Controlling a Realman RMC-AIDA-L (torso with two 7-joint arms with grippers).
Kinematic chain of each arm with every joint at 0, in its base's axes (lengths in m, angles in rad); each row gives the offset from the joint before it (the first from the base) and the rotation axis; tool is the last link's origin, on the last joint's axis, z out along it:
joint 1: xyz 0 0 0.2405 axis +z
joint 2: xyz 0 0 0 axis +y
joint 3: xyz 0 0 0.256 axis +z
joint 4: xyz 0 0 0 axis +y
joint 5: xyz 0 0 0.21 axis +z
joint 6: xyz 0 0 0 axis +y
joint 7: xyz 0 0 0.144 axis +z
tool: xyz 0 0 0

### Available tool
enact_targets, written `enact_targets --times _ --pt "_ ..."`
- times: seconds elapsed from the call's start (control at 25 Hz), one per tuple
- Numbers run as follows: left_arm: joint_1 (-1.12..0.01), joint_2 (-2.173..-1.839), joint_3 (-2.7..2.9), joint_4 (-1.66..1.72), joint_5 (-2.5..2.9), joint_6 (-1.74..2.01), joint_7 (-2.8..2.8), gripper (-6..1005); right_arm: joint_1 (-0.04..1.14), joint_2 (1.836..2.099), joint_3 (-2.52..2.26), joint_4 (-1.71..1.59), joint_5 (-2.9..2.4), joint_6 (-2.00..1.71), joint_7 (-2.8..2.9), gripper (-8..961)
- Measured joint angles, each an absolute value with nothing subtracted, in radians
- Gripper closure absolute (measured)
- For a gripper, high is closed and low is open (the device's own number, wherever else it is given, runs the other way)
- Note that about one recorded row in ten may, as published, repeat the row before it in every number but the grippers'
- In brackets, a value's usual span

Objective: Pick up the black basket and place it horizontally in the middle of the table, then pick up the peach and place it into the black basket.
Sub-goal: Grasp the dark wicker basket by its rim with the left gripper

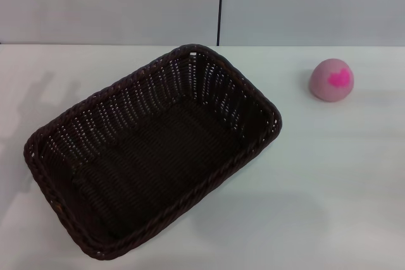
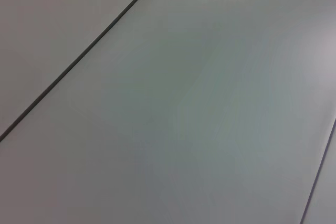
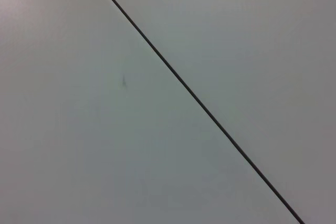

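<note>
Head view: black basket (image 1: 152,156), dark woven wicker, is seen set diagonally on the table (image 1: 329,188), left of centre. Peach (image 1: 331,79), pale pink w/ magenta blotch, at 2 o'clock, well apart. Wrist views: only grey panels w/ seams; neither gripper visible, so grip state can't be told.

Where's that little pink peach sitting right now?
In the head view the peach sits on the white table, far right side near the back edge, apart from the black basket to its left.
</note>
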State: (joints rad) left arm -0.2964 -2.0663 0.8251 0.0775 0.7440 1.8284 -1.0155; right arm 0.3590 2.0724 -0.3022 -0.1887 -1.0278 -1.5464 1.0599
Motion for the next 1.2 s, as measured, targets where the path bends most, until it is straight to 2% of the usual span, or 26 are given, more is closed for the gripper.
enact_targets --times 0.56,0.6,0.68,0.72,0.76,0.8,0.88,0.92,0.96,1.04,1.2 --pt "-0.301 -2.059 0.868 0.122 0.746 1.821 -1.06 204 0.362 2.074 -0.301 -0.189 -1.028 -1.546 1.06 398" --pt "-0.297 -2.044 0.913 0.195 0.749 1.79 -1.127 205 0.362 2.074 -0.301 -0.189 -1.028 -1.546 1.06 398" --pt "-0.298 -1.989 0.96 0.283 0.768 1.737 -1.255 207 0.363 2.074 -0.301 -0.189 -1.028 -1.546 1.06 398" --pt "-0.298 -1.989 0.96 0.283 0.768 1.737 -1.255 207 0.363 2.074 -0.301 -0.189 -1.028 -1.546 1.06 398" --pt "-0.301 -1.965 0.973 0.317 0.791 1.721 -1.309 208 0.363 2.074 -0.3 -0.189 -1.028 -1.546 1.06 398" --pt "-0.323 -1.888 0.982 0.437 0.905 1.696 -1.499 209 0.363 2.074 -0.3 -0.189 -1.028 -1.546 1.06 398" --pt "-0.354 -1.828 0.976 0.532 1.015 1.691 -1.633 210 0.364 2.074 -0.299 -0.189 -1.028 -1.546 1.06 398" --pt "-0.354 -1.828 0.976 0.532 1.015 1.691 -1.633 211 0.364 2.074 -0.299 -0.189 -1.028 -1.546 1.06 398" --pt "-0.376 -1.801 0.969 0.615 1.103 1.691 -1.73 212 0.364 2.074 -0.299 -0.189 -1.028 -1.546 1.06 398" --pt "-0.406 -1.786 0.948 0.714 1.226 1.689 -1.831 213 0.364 2.074 -0.298 -0.189 -1.028 -1.546 1.06 397" --pt "-0.48 -1.786 0.878 0.872 1.485 1.695 -2.009 216 0.363 2.074 -0.298 -0.189 -1.028 -1.546 1.06 397"
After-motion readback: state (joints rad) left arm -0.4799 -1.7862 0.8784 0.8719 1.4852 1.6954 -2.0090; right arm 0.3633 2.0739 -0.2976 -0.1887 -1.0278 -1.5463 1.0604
